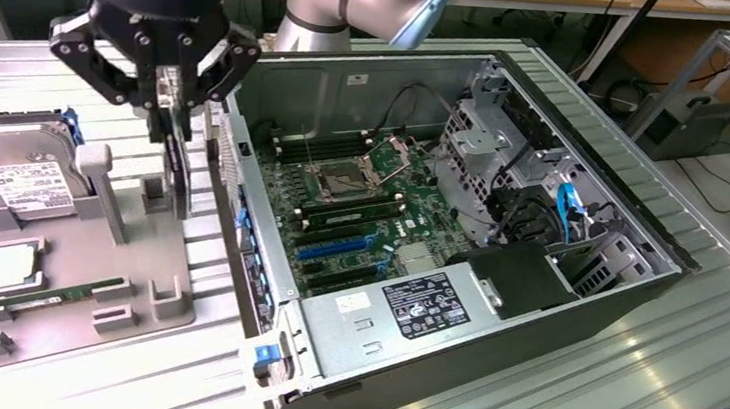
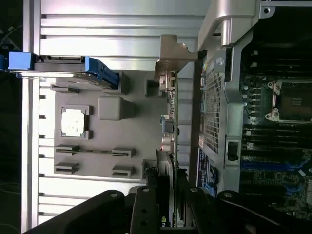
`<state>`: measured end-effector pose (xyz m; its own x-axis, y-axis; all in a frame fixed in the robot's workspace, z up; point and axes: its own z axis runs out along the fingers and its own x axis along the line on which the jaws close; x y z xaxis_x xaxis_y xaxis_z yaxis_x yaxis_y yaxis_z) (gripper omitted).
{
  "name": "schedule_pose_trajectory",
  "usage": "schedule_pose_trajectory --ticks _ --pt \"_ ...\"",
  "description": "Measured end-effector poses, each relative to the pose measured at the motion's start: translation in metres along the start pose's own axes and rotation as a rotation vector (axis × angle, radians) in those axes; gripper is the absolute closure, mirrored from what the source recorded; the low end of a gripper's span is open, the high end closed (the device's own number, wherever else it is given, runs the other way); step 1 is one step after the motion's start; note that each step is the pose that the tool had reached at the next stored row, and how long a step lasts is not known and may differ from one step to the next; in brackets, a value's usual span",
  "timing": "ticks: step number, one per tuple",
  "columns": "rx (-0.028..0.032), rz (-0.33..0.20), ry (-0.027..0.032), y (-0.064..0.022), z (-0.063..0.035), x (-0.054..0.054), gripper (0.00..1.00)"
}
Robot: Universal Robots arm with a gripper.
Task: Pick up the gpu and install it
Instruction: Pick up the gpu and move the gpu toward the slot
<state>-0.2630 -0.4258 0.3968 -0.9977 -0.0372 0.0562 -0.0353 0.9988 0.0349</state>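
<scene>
The pincer [image 1: 172,118] is closed almost fully, pinching the top edge of the gpu [image 1: 179,182], which stands edge-on at 6 o'clock beneath it, over the grey holder [image 1: 130,272] on the surface [image 1: 675,325]. I cannot tell whether its lower edge is clear of the slot. The card is likely light and stiff but fragile and slip-prone. The bare board edge, away from the silver bracket [image 2: 171,53], seems the safest hold. The open computer case [image 1: 470,225] lies at 3 o'clock.
</scene>
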Motion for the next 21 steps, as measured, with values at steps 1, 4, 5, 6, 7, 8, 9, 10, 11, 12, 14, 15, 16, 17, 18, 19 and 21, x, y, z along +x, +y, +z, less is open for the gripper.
schedule_pose_trajectory --ticks 1,4,5,6,7,8,9,10,11,12,14,15,16,17,18,19,21 --pt "-0.0002 0.0 0.001 -0.0016 -0.0059 -0.003 0.74" --pt "-0.0008 0.0 0.0044 -0.0064 -0.0229 -0.015 0.74" --pt "-0.0012 0.0 0.0059 -0.0079 -0.0291 -0.02 0.74" --pt "-0.0017 0.0 0.0071 -0.009 -0.0339 -0.024 0.74" --pt "-0.0023 0.0 0.0088 -0.0102 -0.0403 -0.03 0.74" --pt "-0.0029 0.0 0.0101 -0.011 -0.0453 -0.035 0.74" --pt "-0.0039 0.0 0.0113 -0.0117 -0.0499 -0.04 0.74" --pt "-0.0049 0.0 0.0124 -0.0121 -0.0526 -0.045 0.74" --pt "-0.0064 0.0 0.0124 -0.0124 -0.0533 -0.05 0.74" --pt "-0.0081 0.0 0.0125 -0.0127 -0.0538 -0.054 0.74" --pt "-0.0109 0.0 0.0124 -0.0131 -0.0543 -0.063 0.74" --pt "-0.0123 -0.001 0.0123 -0.0133 -0.0546 -0.068 0.74" --pt "-0.0135 -0.001 0.0122 -0.0135 -0.0548 -0.073 0.74" --pt "-0.0145 -0.001 0.0123 -0.0136 -0.0551 -0.077 0.74" --pt "-0.0152 -0.001 0.0124 -0.0138 -0.0553 -0.081 0.74" --pt "-0.0161 -0.001 0.0125 -0.014 -0.0556 -0.087 0.74" --pt "-0.0168 -0.001 0.0137 -0.0144 -0.0555 -0.096 0.74"
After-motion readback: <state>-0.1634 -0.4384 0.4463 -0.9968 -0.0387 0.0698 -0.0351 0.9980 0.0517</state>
